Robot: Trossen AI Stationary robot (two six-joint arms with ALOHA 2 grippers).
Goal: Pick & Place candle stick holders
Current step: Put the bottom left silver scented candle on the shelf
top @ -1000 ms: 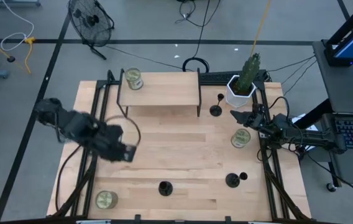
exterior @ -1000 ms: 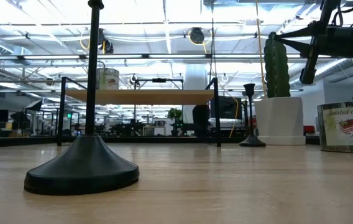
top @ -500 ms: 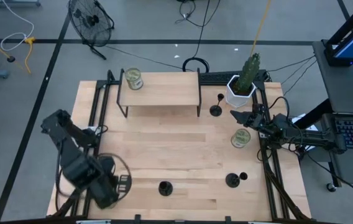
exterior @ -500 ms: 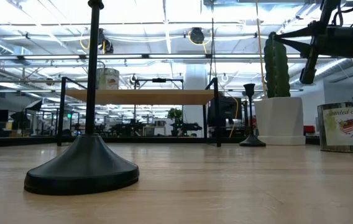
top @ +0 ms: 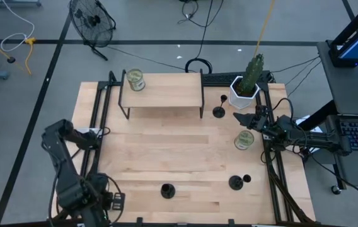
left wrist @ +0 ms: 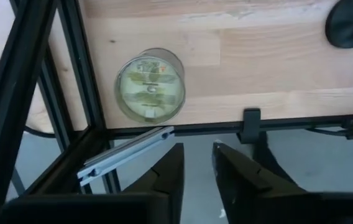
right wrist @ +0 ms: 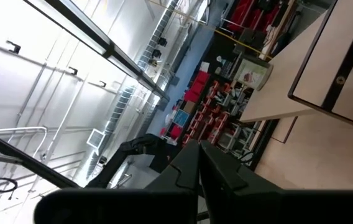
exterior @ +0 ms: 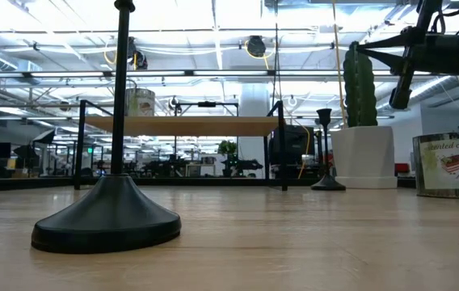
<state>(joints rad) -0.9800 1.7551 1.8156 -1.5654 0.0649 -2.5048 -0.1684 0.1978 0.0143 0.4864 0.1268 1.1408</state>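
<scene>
Three black candle stick holders stand upright on their disc bases on the wooden table: one at the far right (top: 219,111) beside the cactus pot, one near the front middle (top: 166,190) and one at the front right (top: 236,183). In the low view the front one (exterior: 108,218) looms large and the far one (exterior: 326,179) is small. My left gripper (top: 113,200) hovers over the table's near-left corner, slightly open and empty (left wrist: 198,165). My right gripper (top: 242,117) is shut and empty (right wrist: 199,155), raised at the table's right side.
A raised wooden shelf (top: 163,91) at the far side carries a glass jar (top: 133,80). A second jar (top: 244,140) stands under the right arm and a third (left wrist: 150,88) at the near-left corner. A white cactus pot (top: 245,88) stands far right. Black frame rails (top: 97,126) line the sides.
My left arm has swung from the table's left middle toward the near edge. Its gripper now hangs over the near-left corner, covering the jar there in the high view. The right arm and all holders have kept still.
</scene>
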